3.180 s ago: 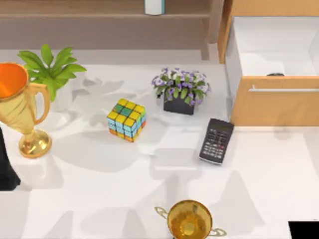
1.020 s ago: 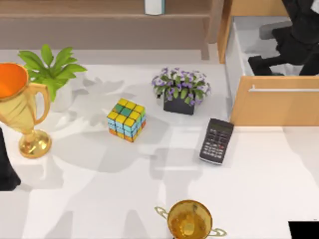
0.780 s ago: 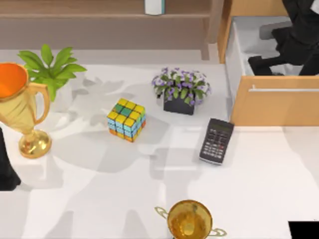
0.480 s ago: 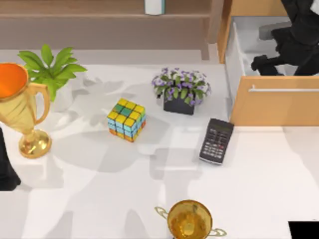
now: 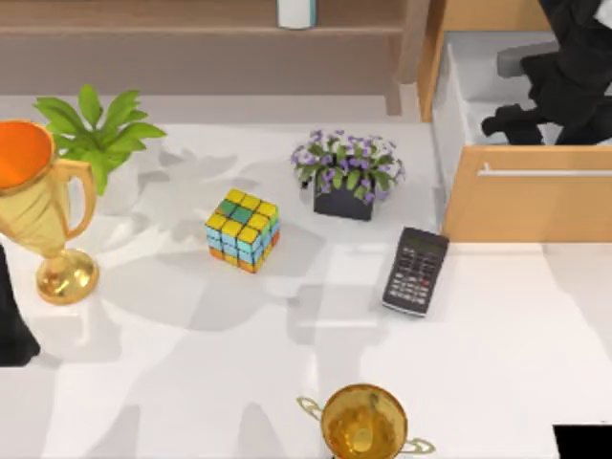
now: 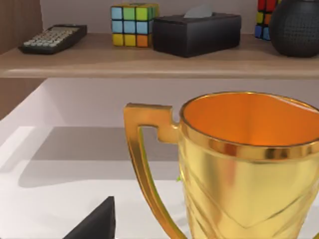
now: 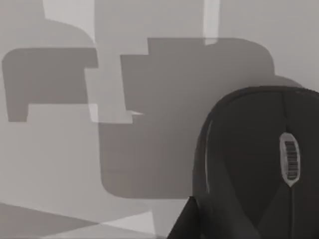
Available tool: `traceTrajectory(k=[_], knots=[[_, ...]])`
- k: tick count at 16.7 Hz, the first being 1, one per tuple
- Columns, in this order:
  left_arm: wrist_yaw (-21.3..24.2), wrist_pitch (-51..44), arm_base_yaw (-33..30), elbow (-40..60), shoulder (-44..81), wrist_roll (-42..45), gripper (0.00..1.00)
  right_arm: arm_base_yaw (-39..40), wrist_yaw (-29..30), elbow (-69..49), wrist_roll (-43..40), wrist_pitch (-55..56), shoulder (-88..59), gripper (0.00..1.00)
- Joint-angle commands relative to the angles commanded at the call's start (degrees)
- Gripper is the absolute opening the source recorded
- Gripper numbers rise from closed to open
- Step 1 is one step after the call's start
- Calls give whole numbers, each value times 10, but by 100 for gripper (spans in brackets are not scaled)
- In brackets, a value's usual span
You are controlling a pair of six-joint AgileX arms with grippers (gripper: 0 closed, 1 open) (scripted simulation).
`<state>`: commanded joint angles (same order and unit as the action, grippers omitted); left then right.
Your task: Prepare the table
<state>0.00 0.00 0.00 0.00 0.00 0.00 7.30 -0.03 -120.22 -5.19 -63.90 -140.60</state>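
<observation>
Black mouse (image 7: 259, 164) lies beneath my right gripper (image 5: 521, 124), inside the open drawer (image 5: 526, 196) at two o'clock. Whether my fingers are apart, I cannot tell. I should centre over it before closing.

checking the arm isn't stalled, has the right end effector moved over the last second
Yes, slightly. The right end effector has edged toward the top view's right inside the open drawer, away from the drawer's left wall and closer to the mouse.

It looks like a tidy home office or study: a white worktop (image 5: 497, 363) with a calculator (image 5: 416, 271), a puzzle cube (image 5: 243, 229), potted flowers (image 5: 347, 172), gold trophies (image 5: 38, 215), a wooden shelf (image 6: 149, 57) and an open drawer cabinet (image 5: 526, 196) holding a computer mouse (image 7: 259, 159).
</observation>
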Motion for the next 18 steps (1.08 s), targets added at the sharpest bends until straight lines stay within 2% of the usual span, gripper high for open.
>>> traceTrajectory(k=[11,18], knots=[[0,0,0,0,0,0,100,1,1,0,8,-3,15,0],[0,0,0,0,0,0,100,19,23,85,106,9,214,0]])
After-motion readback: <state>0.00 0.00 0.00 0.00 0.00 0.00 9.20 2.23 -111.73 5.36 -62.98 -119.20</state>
